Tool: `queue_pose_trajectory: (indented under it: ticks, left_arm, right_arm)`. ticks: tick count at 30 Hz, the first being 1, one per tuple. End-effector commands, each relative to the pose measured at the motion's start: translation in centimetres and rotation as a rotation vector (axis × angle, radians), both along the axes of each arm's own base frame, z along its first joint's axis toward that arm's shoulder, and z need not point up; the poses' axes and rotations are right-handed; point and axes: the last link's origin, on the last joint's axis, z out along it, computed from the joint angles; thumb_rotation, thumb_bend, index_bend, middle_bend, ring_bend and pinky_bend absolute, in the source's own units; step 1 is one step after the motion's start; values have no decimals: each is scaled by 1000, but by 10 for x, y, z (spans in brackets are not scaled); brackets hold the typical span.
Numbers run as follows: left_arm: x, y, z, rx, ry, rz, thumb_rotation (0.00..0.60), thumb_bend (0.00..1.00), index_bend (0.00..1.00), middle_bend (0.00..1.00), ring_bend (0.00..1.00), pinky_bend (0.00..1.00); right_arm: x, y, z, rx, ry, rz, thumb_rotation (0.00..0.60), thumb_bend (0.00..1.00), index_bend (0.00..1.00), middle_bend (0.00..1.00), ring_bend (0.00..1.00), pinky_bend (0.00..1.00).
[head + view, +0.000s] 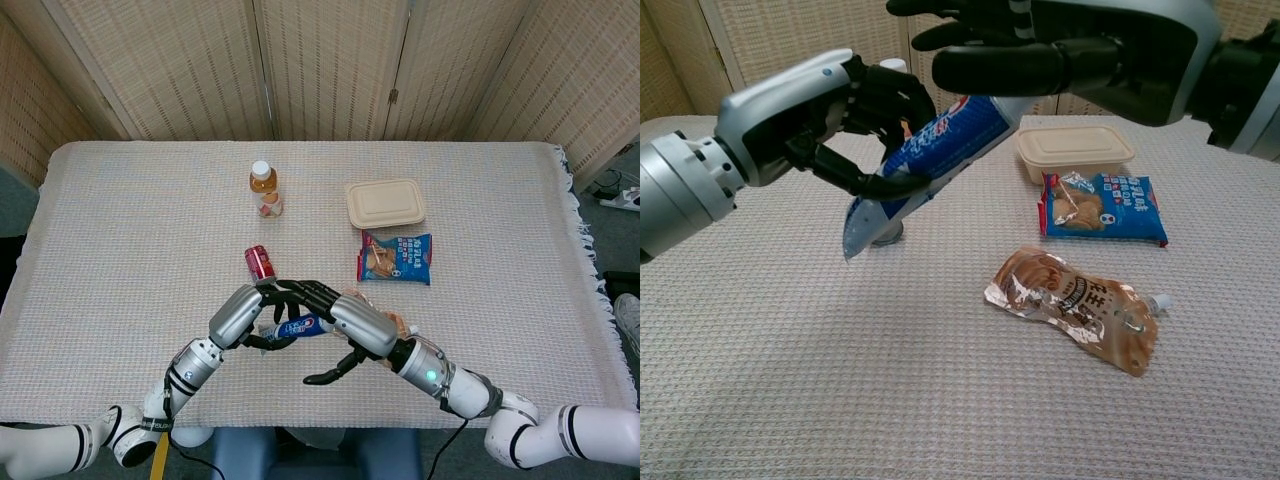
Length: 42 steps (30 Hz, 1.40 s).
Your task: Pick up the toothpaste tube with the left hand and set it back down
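A woven cloth is covering the table [120, 230], giving a soft, level place for everything lying on it. The right hand [1060, 45] is hanging above and just right of the tube, its fingers spread and holding nothing; I judge it is keeping clear so the other hand can work alone. The left hand [830, 110] is carrying the toothpaste tube [925, 150] in the air over the near middle of the table, fingers curling round its lower half and the thumb crossing underneath, so the tube is tilting with its flat crimped end pointing down toward the cloth and its cap end rising to the right. In the head view the same left hand [243, 318] is showing with the tube [300, 326] between the two hands. That grip near the middle is probably keeping the tube balanced for the lowering that remains to be done. A beige lidded container [385, 203] is sitting toward the far right, with a blue snack packet [396, 257] just in front of it. A brown spouted pouch [1075, 305] is lying flat nearer the robot. A small bottle [264, 189] is standing upright far back, and a red can [259, 263] is resting just beyond the left hand.
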Motion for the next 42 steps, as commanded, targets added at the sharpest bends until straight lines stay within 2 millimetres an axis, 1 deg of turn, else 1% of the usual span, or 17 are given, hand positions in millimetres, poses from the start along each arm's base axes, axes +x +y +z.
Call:
queue_pose_trajectory:
  ticks: [1, 11, 13, 16, 19, 23, 27, 30, 33, 39, 42]
  left_arm:
    - [0, 0, 0, 0, -7, -3, 600, 830, 744, 791, 665, 494]
    - [2, 1, 0, -14, -45, -9, 600, 820, 740, 791, 659, 494]
    - [0, 1, 0, -12, -40, -7, 600, 822, 740, 791, 658, 493]
    - [-6, 3, 0, -3, -4, -5, 600, 825, 740, 790, 658, 492]
    - [-14, 6, -1, 9, 45, 1, 600, 824, 738, 790, 653, 488]
    - [-30, 14, -2, 25, 151, 26, 600, 824, 726, 791, 648, 479]
    - [-47, 20, -1, 62, 306, 49, 600, 824, 704, 791, 629, 460]
    - [-59, 23, -1, 97, 442, 62, 600, 823, 678, 774, 606, 448]
    - [-70, 24, -2, 99, 587, 80, 600, 795, 605, 709, 546, 401]
    - [-80, 24, -5, 101, 771, 123, 600, 669, 441, 555, 409, 322]
    - [-80, 24, -7, 77, 799, 165, 600, 560, 284, 444, 309, 290]
  right_arm:
    - [-1, 1, 1, 14, -29, -3, 322, 73, 0, 0, 0, 0]
    - [4, 4, 3, 30, -110, 18, 319, 73, 0, 0, 0, 0]
    - [3, 3, 8, 20, -132, 15, 318, 74, 0, 0, 0, 0]
    - [-2, 0, 22, -29, -165, 9, 314, 74, 0, 0, 0, 0]
    - [-8, -1, 40, -95, -172, 7, 315, 73, 0, 0, 0, 0]
    - [-20, -3, 61, -183, -126, -5, 313, 74, 0, 0, 0, 0]
    - [-30, -4, 74, -236, -70, -24, 316, 73, 0, 0, 0, 0]
    - [-39, -7, 79, -301, -6, -38, 317, 74, 0, 0, 0, 0]
    - [-46, -6, 81, -322, 41, -55, 318, 74, 0, 0, 0, 0]
    - [-60, -7, 82, -363, 132, -84, 318, 72, 0, 0, 0, 0]
    - [-66, -8, 84, -385, 167, -94, 315, 73, 0, 0, 0, 0]
